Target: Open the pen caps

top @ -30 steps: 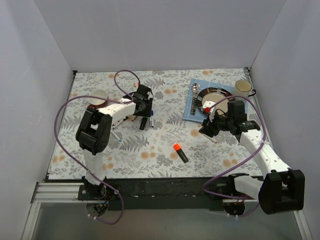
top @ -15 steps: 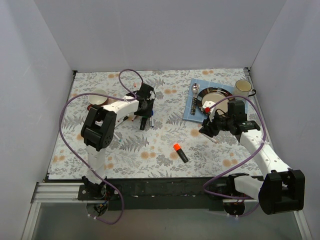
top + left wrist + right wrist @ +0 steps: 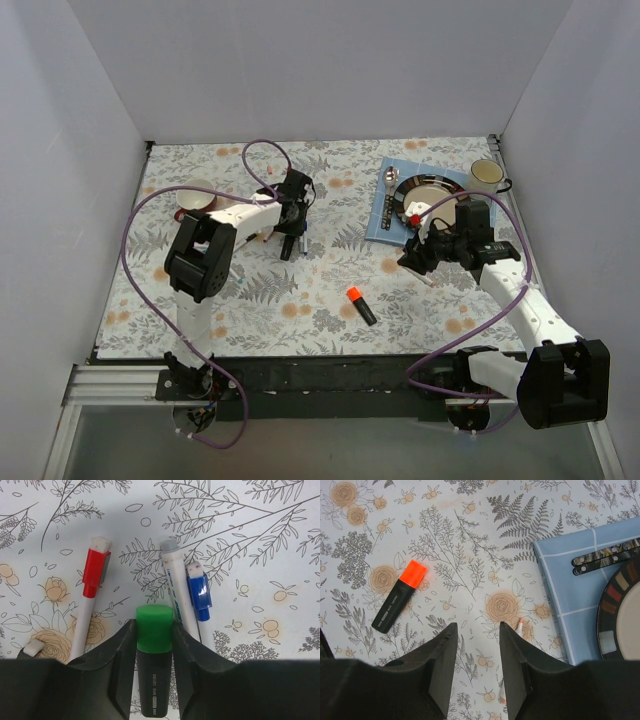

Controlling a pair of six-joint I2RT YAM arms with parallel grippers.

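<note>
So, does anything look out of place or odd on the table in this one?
Only one minor thing: the orange-capped black marker lies alone mid-table, apart from the other pens. Nothing spilled or broken.

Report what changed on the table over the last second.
The left gripper and its wrist swung slightly to the right in the top view, and the purple cable loop followed. It stayed low over the pens and is now shut on the green cap of a black marker. That grip is new. The right gripper, open, and the orange-capped marker did not move.
</note>
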